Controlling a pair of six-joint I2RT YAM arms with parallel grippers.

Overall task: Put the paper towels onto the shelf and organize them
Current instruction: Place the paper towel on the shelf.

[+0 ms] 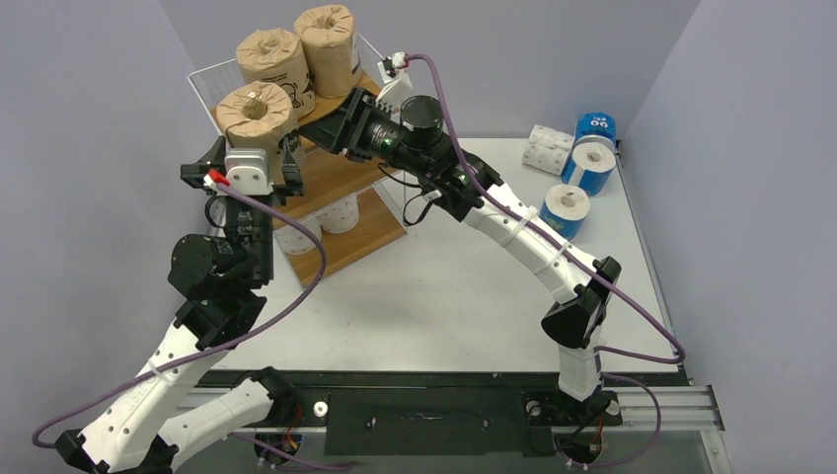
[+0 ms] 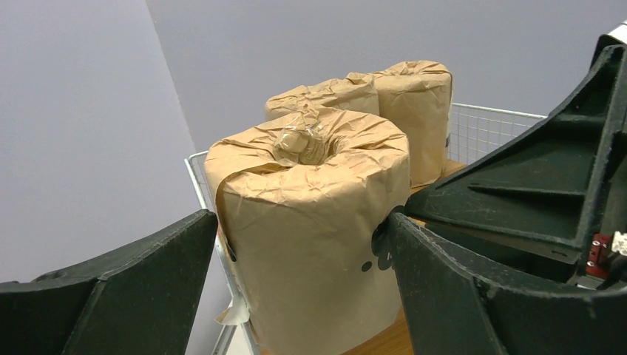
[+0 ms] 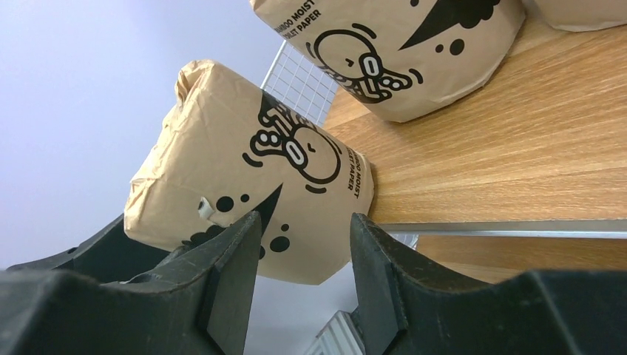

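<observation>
Three brown-wrapped toilet paper rolls stand on the top board of the shelf [image 1: 357,240]. The nearest roll [image 1: 257,109] sits at the front left corner and overhangs the wire edge. My left gripper [image 1: 255,140] is shut on this roll [image 2: 310,222], one finger on each side. From the right, my right gripper [image 1: 304,131] points at the same roll [image 3: 236,170]. Its fingers are apart with nothing between them, the tips [image 3: 303,218] just short of the wrapper. The other two brown rolls [image 1: 276,57] [image 1: 329,38] stand behind. White rolls [image 1: 336,213] sit on the middle tier.
Blue-wrapped rolls [image 1: 590,163] [image 1: 567,209] [image 1: 595,126] and white rolls [image 1: 546,148] lie on the table at the far right. The shelf's white wire mesh [image 2: 484,129] rims the top board [image 3: 480,148]. Purple cables trail from both wrists.
</observation>
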